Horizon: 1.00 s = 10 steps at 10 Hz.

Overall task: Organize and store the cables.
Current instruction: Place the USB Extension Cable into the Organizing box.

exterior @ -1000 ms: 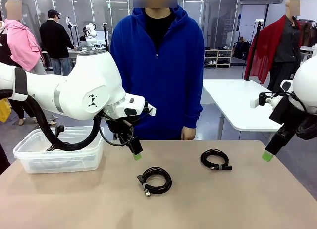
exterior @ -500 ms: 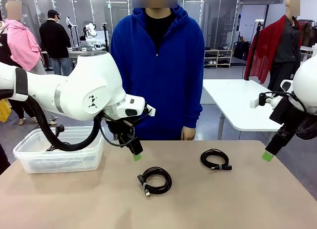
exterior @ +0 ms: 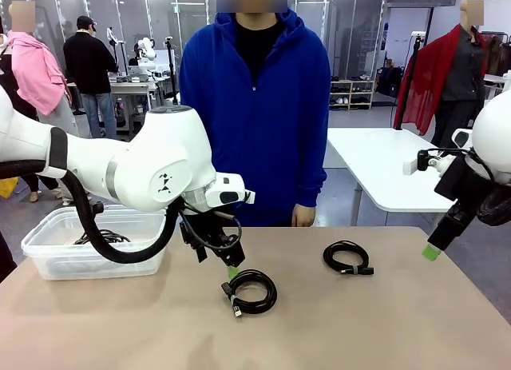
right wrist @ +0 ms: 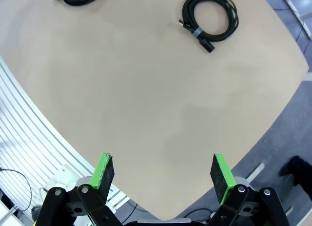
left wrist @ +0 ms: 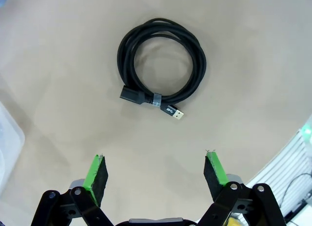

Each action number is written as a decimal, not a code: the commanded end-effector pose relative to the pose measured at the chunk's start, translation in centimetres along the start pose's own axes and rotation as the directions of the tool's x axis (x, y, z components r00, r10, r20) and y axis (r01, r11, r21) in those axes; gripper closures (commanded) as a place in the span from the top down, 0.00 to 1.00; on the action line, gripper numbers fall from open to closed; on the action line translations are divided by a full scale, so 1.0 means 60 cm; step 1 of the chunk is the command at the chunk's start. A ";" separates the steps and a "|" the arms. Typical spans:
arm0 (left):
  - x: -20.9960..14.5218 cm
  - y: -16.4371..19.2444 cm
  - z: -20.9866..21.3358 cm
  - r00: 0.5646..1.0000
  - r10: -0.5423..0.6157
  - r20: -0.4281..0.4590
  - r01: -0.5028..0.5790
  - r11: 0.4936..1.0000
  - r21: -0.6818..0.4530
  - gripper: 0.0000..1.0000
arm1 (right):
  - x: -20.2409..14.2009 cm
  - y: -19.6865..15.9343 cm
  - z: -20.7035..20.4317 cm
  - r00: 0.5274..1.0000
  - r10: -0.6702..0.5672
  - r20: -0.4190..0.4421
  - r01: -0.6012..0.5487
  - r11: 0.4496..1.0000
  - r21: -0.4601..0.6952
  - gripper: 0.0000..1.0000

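Note:
Two coiled black cables lie on the tan table [exterior: 383, 330]. One cable [exterior: 250, 291] [left wrist: 161, 65] rests near the middle, with a USB plug sticking out. My left gripper [exterior: 231, 270] [left wrist: 155, 173] hangs open just above and behind this coil, nothing between its green pads. The other cable [exterior: 346, 257] [right wrist: 210, 18] lies farther right, toward the person. My right gripper [exterior: 432, 251] [right wrist: 163, 173] is open, raised over the table's right edge, well away from both coils. A further cable [exterior: 102, 238] lies inside the clear bin.
A clear plastic bin [exterior: 96, 244] stands at the table's left, behind my left arm. A person in a blue hoodie [exterior: 255, 106] stands at the far edge, one hand [exterior: 303, 216] hanging down. A white table [exterior: 383, 166] stands behind at right.
My left arm has swung right and lowered, bringing its gripper from beside the bin side down close over the middle cable. The right arm has not moved.

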State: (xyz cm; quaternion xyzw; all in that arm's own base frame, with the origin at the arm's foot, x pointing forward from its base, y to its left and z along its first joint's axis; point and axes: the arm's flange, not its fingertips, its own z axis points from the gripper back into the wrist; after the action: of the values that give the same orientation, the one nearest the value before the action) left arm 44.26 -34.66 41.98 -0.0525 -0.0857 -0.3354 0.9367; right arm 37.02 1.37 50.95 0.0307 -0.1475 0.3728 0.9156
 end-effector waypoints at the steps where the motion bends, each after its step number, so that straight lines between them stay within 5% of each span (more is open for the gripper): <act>1: 0.004 -0.006 -0.003 0.994 0.106 -0.029 -0.106 0.994 0.001 1.00 | -0.010 0.009 0.070 0.982 0.122 0.146 -0.123 0.992 -0.001 1.00; 4: -0.010 0.002 -0.019 0.974 0.226 0.008 -0.226 0.973 0.040 1.00 | -0.032 -0.028 0.124 0.954 0.144 0.264 -0.169 0.983 0.075 1.00; 7: 0.007 0.003 -0.032 0.930 0.364 0.043 -0.366 0.929 0.046 1.00 | -0.041 -0.045 0.128 0.951 0.119 0.285 -0.167 0.975 0.148 1.00; 9: 0.012 0.000 -0.042 0.931 0.363 0.038 -0.365 0.928 0.071 1.00 | -0.041 -0.043 0.116 0.940 0.171 0.296 -0.224 0.962 0.156 1.00; 10: 0.016 0.004 -0.049 0.931 0.363 0.042 -0.365 0.929 0.068 1.00 | -0.044 -0.037 0.128 0.954 0.105 0.280 -0.145 0.981 0.126 1.00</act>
State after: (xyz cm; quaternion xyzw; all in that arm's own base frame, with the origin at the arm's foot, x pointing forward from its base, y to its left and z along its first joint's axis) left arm 45.03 -34.65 39.76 -0.0444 -0.0879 -0.1567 0.9827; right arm 35.14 -3.06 57.16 0.1439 -0.2407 0.4400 0.8531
